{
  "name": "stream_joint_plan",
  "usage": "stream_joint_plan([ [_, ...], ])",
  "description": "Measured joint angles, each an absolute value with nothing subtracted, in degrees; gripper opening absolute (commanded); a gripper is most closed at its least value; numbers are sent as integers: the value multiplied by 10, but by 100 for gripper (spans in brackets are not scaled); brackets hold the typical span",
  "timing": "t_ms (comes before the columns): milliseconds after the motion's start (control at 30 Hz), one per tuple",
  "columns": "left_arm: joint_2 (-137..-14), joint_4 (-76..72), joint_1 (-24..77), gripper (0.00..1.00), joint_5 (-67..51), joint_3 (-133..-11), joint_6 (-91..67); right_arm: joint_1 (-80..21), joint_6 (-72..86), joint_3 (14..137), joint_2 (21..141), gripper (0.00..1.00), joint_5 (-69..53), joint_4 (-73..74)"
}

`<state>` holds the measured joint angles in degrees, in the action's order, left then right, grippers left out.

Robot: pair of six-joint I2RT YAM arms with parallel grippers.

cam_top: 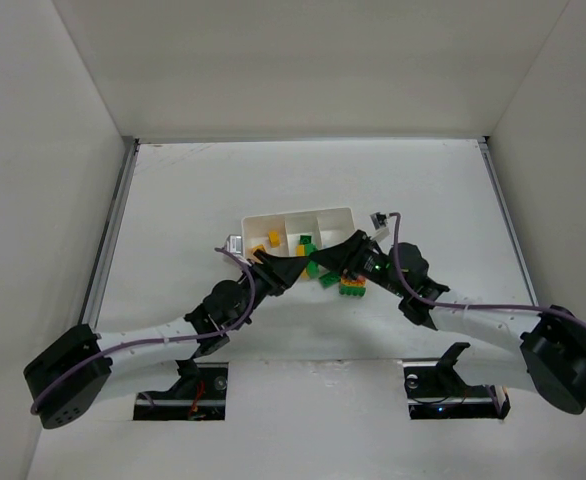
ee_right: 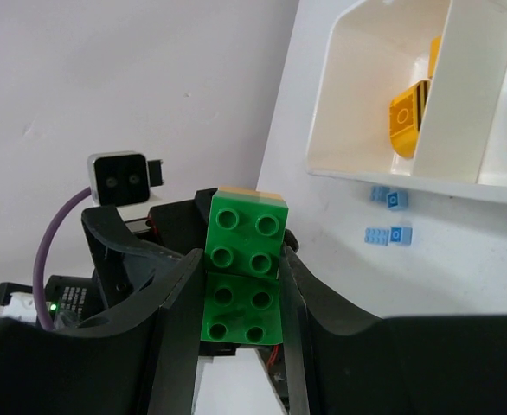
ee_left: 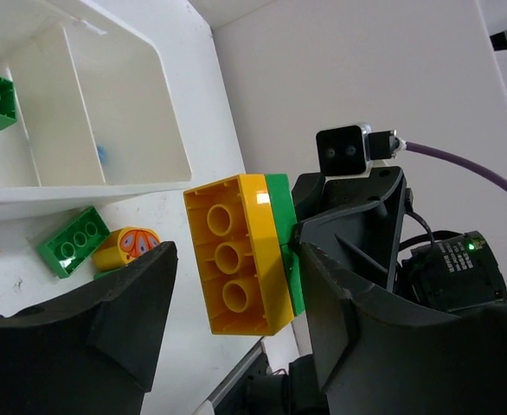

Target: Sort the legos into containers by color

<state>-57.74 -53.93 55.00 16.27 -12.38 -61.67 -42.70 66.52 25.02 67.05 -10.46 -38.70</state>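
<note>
Three-brick stack between both sets of fingers, just beside the tray (cam_top: 298,211)
the right fingers (ee_right: 176,328) clamp the two green bricks (ee_right: 245,251); the left fingers (ee_left: 106,337) stand apart around the yellow brick (ee_left: 236,255) stuck to them, gap on one side. On the worktop (cam_top: 423,190) by the tray wall: a loose green brick (ee_left: 73,242), a rounded yellow piece (ee_left: 125,249), four light blue bricks (ee_right: 390,234)

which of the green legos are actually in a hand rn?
The two green bricks clamped in the right hand, yellow brick stuck to them. The other greens lie in the tray or beside it.
</note>
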Motion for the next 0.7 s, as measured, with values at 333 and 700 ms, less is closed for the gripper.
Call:
stream_joint_plan([
  [333,-551,-561,545,45,156,-124,-626,-424,710,251,668,30,-123,-431],
  [700,-492,-564,542,19,166,-124,-631,-436,743,270,682,37,-126,-479],
])
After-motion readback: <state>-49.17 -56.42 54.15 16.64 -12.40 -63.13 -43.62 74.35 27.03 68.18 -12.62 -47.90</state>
